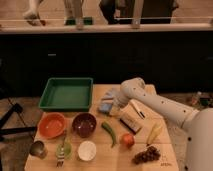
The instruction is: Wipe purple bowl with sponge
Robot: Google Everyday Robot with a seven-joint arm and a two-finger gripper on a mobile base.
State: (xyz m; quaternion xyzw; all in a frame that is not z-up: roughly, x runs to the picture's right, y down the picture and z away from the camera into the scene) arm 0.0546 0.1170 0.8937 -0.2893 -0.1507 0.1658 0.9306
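Observation:
The purple bowl sits upright on the wooden table, left of centre, dark maroon and empty. The sponge, a small blue-grey block, lies on the table above and to the right of the bowl. My gripper hangs from the white arm, which reaches in from the right. The gripper is shut on the sponge's right edge. It is well apart from the bowl.
A green tray stands at the back left. An orange bowl, a metal cup, a white bowl, a green pepper, a tomato, grapes, a banana and a brown block lie around.

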